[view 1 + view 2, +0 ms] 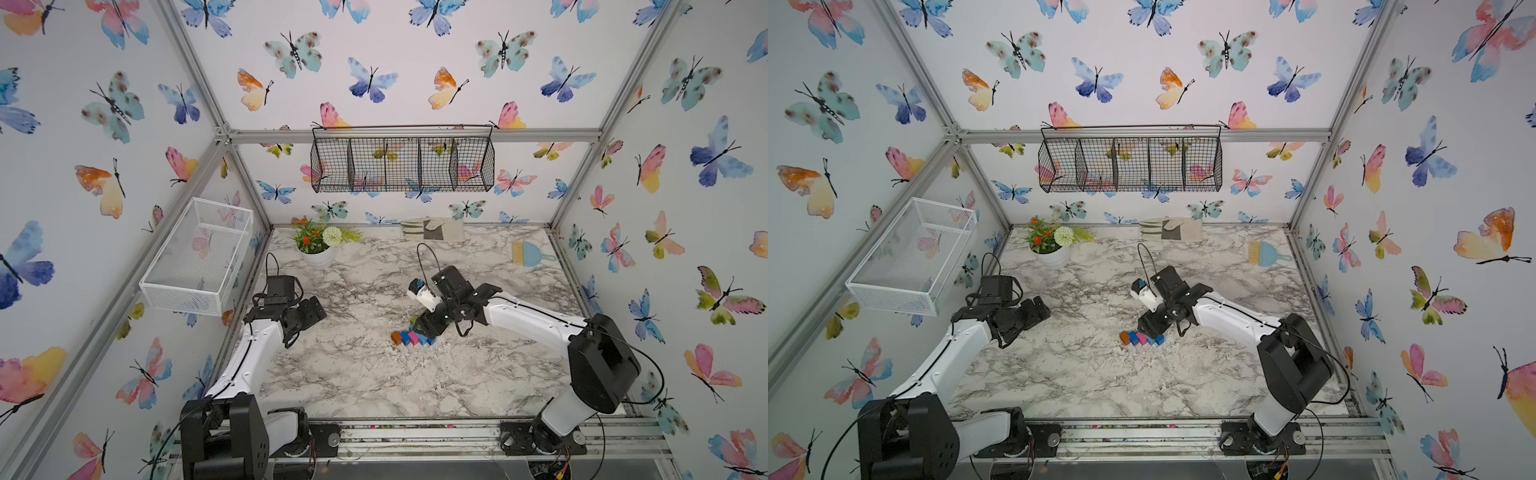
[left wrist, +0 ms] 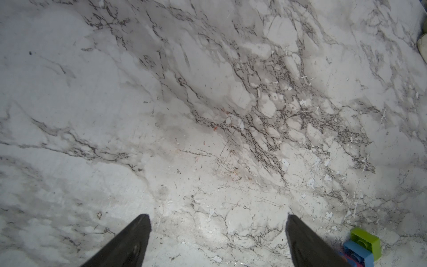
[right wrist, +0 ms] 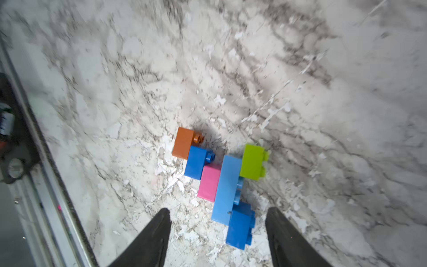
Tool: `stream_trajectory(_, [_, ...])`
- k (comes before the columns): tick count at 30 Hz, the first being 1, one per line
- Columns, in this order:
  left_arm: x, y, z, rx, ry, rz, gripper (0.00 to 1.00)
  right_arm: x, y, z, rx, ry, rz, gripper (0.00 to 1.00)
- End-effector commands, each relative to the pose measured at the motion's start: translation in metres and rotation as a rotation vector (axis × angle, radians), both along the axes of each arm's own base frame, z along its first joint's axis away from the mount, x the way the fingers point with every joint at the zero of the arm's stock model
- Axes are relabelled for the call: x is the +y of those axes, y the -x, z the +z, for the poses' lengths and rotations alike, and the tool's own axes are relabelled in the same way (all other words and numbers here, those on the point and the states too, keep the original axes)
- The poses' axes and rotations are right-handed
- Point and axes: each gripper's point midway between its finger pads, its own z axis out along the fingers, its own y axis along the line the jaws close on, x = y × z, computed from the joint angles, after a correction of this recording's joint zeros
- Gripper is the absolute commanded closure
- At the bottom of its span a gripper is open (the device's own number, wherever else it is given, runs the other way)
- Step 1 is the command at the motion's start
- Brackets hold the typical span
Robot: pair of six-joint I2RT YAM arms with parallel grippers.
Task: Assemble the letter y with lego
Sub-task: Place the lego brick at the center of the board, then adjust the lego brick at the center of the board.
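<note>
The lego lies on its sides on the marble table (image 1: 353, 386) as a Y-shaped cluster (image 1: 411, 337) (image 1: 1142, 338), the letter y. In the right wrist view an orange brick (image 3: 183, 143), a blue brick (image 3: 196, 163) and a pink brick (image 3: 209, 182) run in a line to a long light-blue brick (image 3: 227, 189). A lime green brick (image 3: 251, 161) and a second blue brick (image 3: 239, 228) branch off it. My right gripper (image 3: 218, 210) hangs open just above the cluster, the second blue brick between its fingers but untouched. My left gripper (image 2: 218, 217) is open over bare marble, left of the cluster.
A potted flower (image 1: 318, 249), a glove (image 1: 432, 228) and a blue brush (image 1: 532, 253) sit along the back edge. A white mesh basket (image 1: 197, 257) hangs on the left wall, a black wire basket (image 1: 403, 164) on the back wall. A metal rail (image 1: 415, 432) borders the front.
</note>
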Motion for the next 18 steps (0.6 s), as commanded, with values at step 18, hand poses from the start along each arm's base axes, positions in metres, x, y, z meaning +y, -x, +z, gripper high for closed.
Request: stream_trajectory(18, [0.000,0.004,-0.006,0.020,0.004,-0.006,0.08,-0.029,0.002,-0.048,0.010,0.244,-0.069,0.32])
